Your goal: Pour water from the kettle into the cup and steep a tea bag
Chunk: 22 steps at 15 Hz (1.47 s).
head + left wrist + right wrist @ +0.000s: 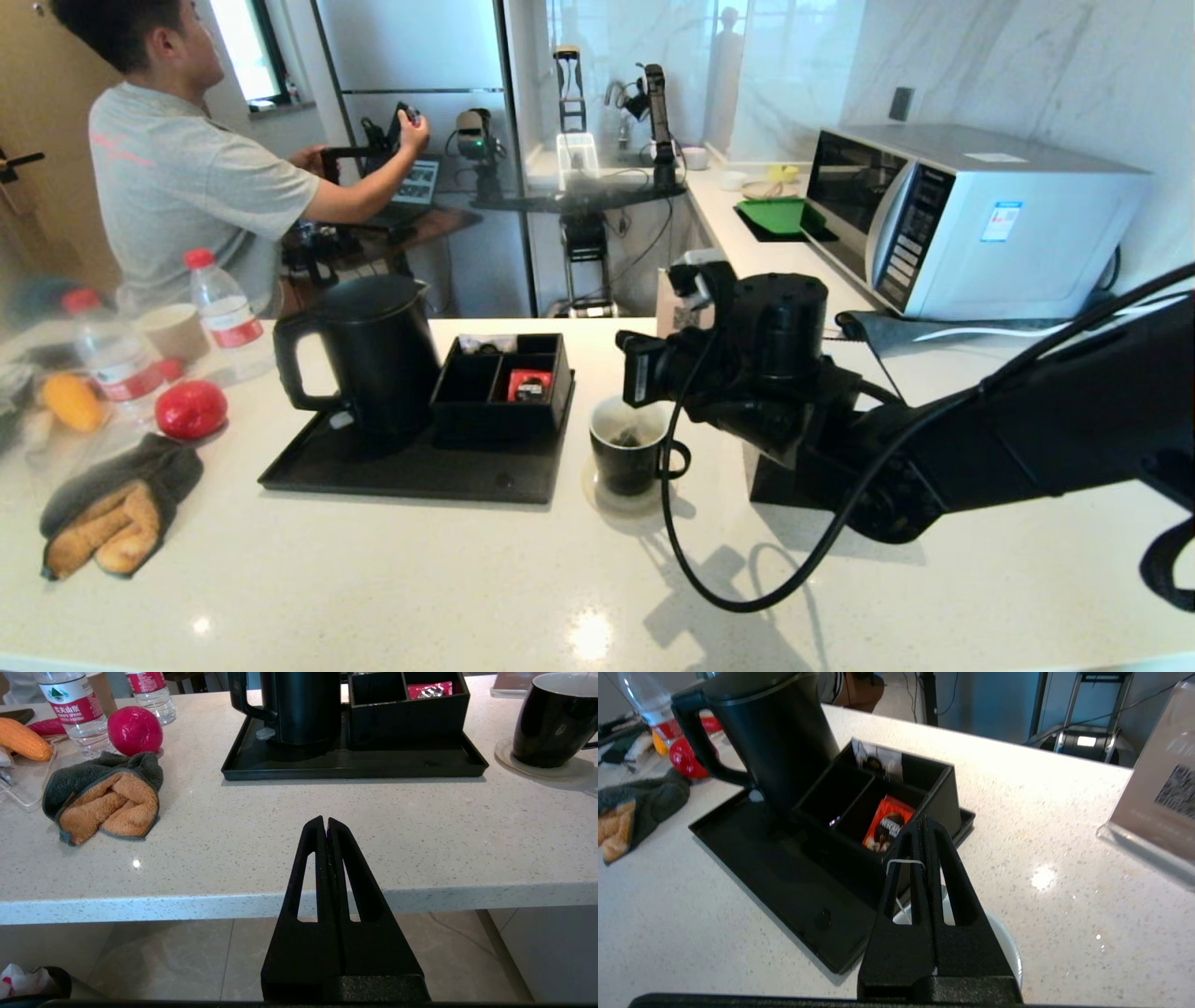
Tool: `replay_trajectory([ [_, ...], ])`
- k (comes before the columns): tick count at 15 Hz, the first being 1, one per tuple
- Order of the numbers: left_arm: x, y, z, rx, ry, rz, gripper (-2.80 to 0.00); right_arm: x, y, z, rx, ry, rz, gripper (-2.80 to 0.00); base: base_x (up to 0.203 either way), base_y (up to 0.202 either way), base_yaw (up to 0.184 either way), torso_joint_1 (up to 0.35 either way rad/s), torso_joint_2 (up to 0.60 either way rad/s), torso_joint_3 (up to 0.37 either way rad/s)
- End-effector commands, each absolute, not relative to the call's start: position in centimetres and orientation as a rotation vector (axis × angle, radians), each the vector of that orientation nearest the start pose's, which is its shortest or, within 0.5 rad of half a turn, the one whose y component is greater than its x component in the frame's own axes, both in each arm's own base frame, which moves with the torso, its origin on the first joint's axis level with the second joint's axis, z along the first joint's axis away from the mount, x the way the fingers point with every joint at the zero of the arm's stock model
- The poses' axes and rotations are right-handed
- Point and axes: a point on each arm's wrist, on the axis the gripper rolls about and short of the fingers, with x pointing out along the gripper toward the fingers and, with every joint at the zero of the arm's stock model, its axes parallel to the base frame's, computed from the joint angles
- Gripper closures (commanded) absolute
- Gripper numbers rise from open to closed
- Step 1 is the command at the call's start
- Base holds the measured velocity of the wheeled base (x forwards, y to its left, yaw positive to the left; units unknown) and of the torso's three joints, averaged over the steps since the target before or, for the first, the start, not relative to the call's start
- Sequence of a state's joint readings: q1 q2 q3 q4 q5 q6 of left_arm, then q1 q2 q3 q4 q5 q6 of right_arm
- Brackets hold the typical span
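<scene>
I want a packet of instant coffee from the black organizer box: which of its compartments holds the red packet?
The red packet stands in the organizer box's front compartment on the side towards the cup. The front compartment next to the kettle looks empty, and the rear one holds a pale sachet.

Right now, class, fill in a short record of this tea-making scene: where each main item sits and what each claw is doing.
kettle: tall matte-black electric kettle upright on the flat black tray
cup: small glossy black mug on a round coaster, right of the tray
tea bag: mesh tea bag inside the mug, its thin white string pinched in the claw
right claw: shut on the string, above the mug
left claw: shut, empty, parked near the counter's front edge
</scene>
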<state>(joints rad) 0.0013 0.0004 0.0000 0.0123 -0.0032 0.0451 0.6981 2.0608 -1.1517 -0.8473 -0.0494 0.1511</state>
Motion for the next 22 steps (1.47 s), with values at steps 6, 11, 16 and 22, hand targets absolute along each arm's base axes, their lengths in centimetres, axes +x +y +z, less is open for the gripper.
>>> replay_trajectory([
  [6,-2.3,0.0,7.4,0.044,0.012,-0.002,0.0,31.3,26.8,13.6,0.103,0.162,0.649,0.0,0.0,0.0,0.0,0.0,0.0,0.0],
  [11,-2.3,0.0,7.4,0.044,0.012,-0.002,0.0,31.3,26.7,15.0,0.118,0.128,0.649,0.0,0.0,0.0,0.0,0.0,0.0,0.0],
  [16,-2.3,0.0,7.4,0.044,0.012,-0.002,0.0,31.0,26.3,18.1,0.151,0.05,0.617,0.0,0.0,0.0,0.0,0.0,0.0,0.0],
  [22,-2.3,0.0,7.4,0.043,0.012,-0.002,0.0,30.2,25.4,20.1,0.168,0.006,0.577,0.0,0.0,0.0,0.0,0.0,0.0,0.0],
])
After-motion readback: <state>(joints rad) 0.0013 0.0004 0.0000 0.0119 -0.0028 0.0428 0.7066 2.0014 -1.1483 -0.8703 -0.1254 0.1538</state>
